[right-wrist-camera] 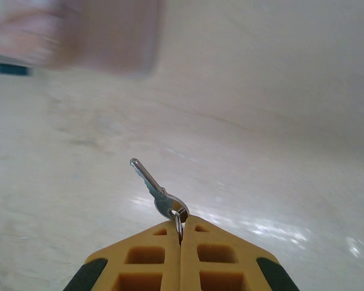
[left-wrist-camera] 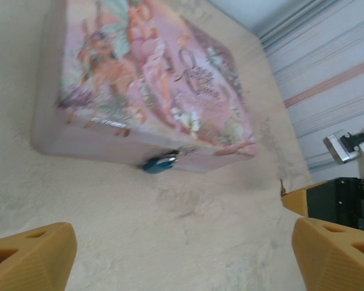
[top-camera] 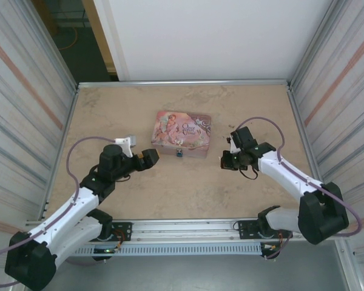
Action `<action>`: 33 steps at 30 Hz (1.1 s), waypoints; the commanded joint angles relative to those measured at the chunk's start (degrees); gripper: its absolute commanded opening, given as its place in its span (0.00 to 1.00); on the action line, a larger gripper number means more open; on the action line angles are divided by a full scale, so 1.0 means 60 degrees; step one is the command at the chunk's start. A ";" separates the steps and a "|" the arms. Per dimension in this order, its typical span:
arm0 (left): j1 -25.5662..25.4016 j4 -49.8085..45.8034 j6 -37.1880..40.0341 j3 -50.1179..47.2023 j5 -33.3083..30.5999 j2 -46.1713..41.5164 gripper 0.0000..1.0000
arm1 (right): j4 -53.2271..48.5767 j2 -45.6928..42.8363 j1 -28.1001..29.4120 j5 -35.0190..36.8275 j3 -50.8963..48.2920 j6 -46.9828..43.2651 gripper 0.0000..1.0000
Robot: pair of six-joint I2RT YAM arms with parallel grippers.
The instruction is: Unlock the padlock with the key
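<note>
The small blue-teal padlock (top-camera: 179, 153) hangs at the front wall of the pink illustrated tin (top-camera: 182, 134). In the left wrist view the padlock (left-wrist-camera: 159, 163) sits at the tin's (left-wrist-camera: 151, 91) lower edge, well ahead of my left gripper (left-wrist-camera: 182, 260), whose orange fingers (left-wrist-camera: 30, 257) stand wide apart with nothing between them. From above, my left gripper (top-camera: 150, 156) is just left of the padlock. My right gripper (right-wrist-camera: 181, 233) is shut on the ring of the silvery key (right-wrist-camera: 155, 191), which sticks up and to the left. From above, my right gripper (top-camera: 225, 162) hovers right of the tin.
The beige table (top-camera: 170, 188) is walled by ribbed panels on both sides and a white panel at the back. A metal rail (top-camera: 188, 230) runs along the near edge. The right arm (left-wrist-camera: 346, 200) shows at the right edge of the left wrist view.
</note>
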 commanded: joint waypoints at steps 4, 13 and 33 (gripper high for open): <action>-0.0471 0.1071 0.0390 0.0971 0.0545 0.0371 0.81 | 0.2055 -0.0855 0.0552 -0.0662 -0.0148 0.0402 0.00; -0.1801 0.1799 0.0944 0.2437 0.0719 0.2375 0.62 | 0.3369 -0.1122 0.1451 -0.0822 -0.0084 0.1313 0.00; -0.2651 0.2395 0.0985 0.3882 0.1044 0.4839 0.47 | 0.3941 -0.1031 0.2429 -0.0791 0.0348 0.1704 0.00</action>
